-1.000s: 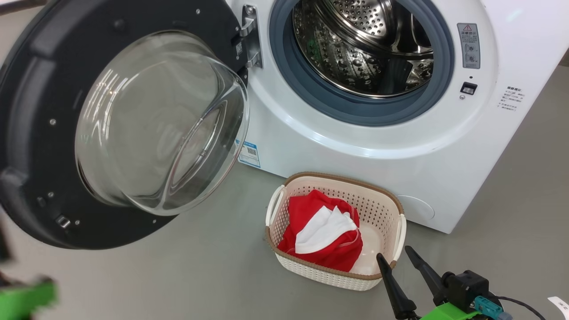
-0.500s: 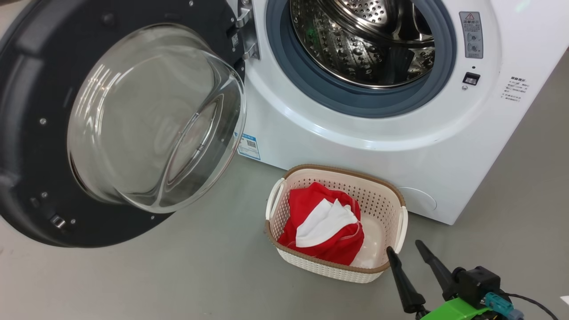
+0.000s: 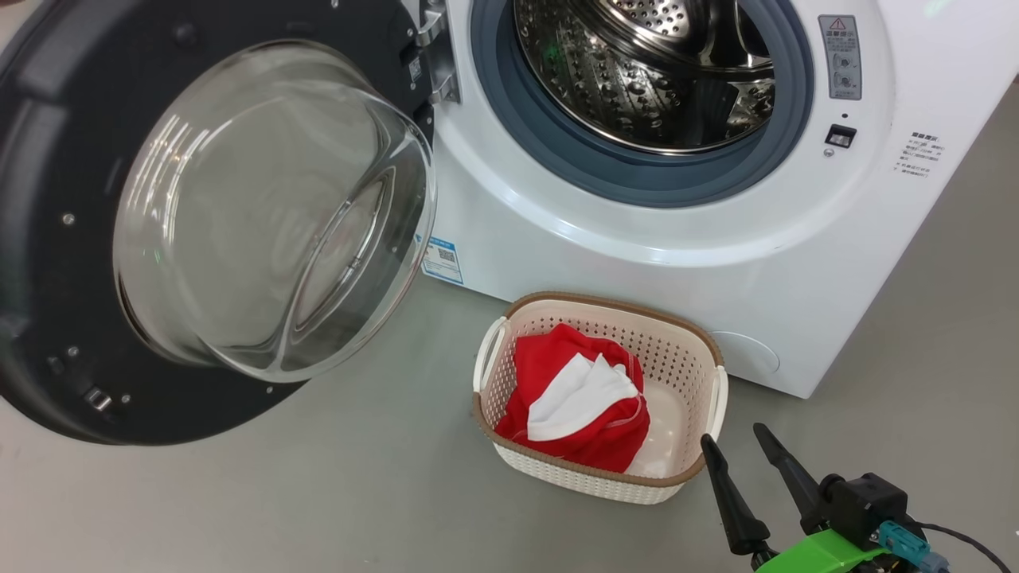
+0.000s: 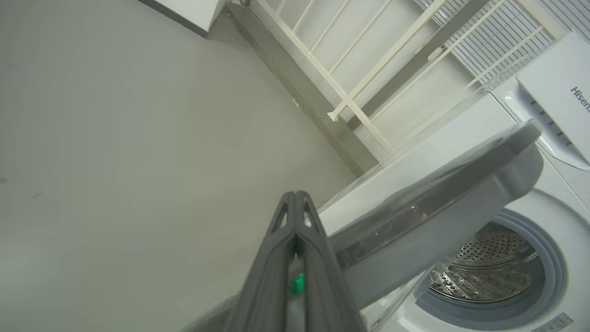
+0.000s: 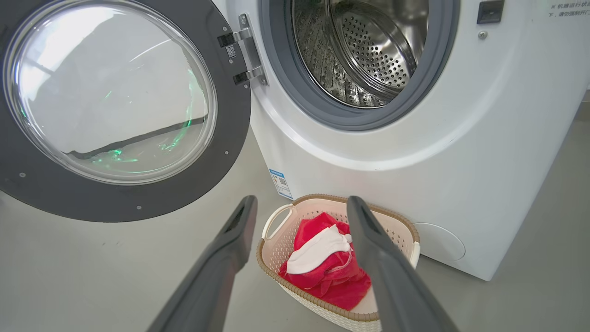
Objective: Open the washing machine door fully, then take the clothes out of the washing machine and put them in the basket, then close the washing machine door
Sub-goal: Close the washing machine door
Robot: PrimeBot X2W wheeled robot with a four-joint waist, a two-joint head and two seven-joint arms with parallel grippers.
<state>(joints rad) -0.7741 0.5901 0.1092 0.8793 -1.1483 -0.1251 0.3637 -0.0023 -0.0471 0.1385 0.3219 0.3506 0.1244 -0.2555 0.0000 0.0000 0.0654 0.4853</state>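
Observation:
The washing machine door (image 3: 271,215) stands swung wide open to the left of the washing machine (image 3: 637,263), its glass bowl facing me. The steel drum (image 3: 645,72) shows bare metal. On the floor in front of the machine sits the basket (image 3: 613,304), with the red and white clothes (image 3: 573,398) lying inside it. My right gripper (image 3: 731,434) is open just right of the basket's near corner, holding nothing. In the right wrist view its fingers (image 5: 300,199) frame the basket (image 5: 405,226). My left gripper (image 4: 295,196) is shut and empty, just left of the door's edge (image 4: 438,193).
Grey floor (image 3: 318,493) spreads around the basket and under the door. White railings (image 4: 350,87) and a wall stand beyond the machine in the left wrist view. The door's black rim (image 3: 48,239) overhangs the floor on the left.
The head camera has shifted a little, so the whole picture has moved. A blurred green part of my left arm has left the lower left corner. Door, basket and clothes stay put.

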